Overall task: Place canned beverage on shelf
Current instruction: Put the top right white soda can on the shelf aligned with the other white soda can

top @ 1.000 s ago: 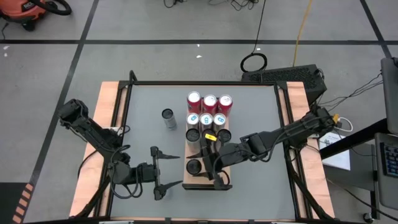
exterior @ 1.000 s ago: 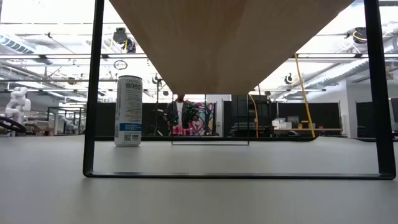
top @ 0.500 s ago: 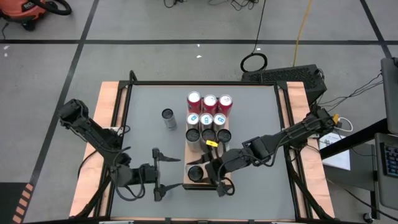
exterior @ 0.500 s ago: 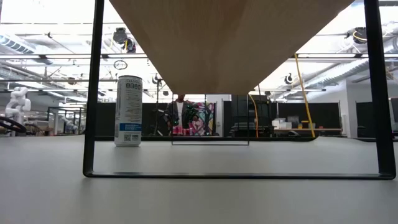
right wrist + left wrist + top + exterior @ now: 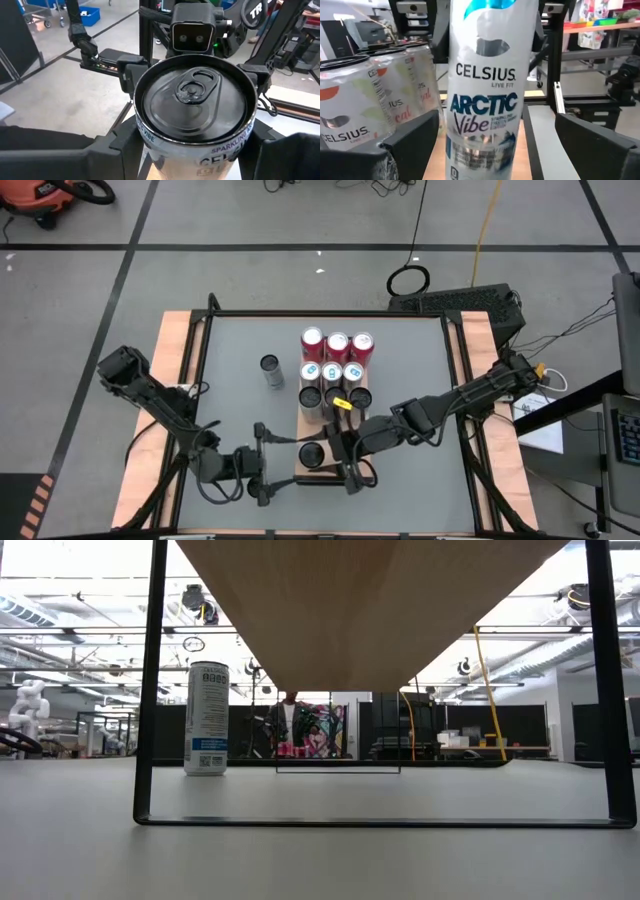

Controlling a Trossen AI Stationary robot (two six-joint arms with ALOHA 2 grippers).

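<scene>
A white-and-blue can [image 5: 312,453] stands upright over the near end of the light-wood shelf [image 5: 367,412], with my right gripper [image 5: 326,455] shut on it. In the right wrist view its dark top [image 5: 195,102] fills the middle. My left gripper [image 5: 290,458] is open and comes level from the table's left. Its fingers [image 5: 415,142] stand on either side of the can [image 5: 485,100] without touching it. Several more cans [image 5: 336,370] stand in rows on the shelf's far half. One lone can [image 5: 270,370] stands on the grey tabletop. My right gripper pinches the can's upper wall [image 5: 145,136], just under the rim, between its two fingers [image 5: 107,150]. It comes from the table's right, almost level and slanting slightly down. The can stays upright. Its base is out of view, so whether it rests on the shelf cannot be told.
The shelf stands on a dark frame [image 5: 148,690], and its underside [image 5: 370,600] fills the top of the low view. The lone can [image 5: 207,718] stands left of the shelf. Wooden side boards [image 5: 175,380] border the tabletop. A person stands far off in the room behind.
My left gripper has sunk and drawn closer to the held can, and its open fingers now flank it. The can and my right gripper have stayed over the shelf's near end.
</scene>
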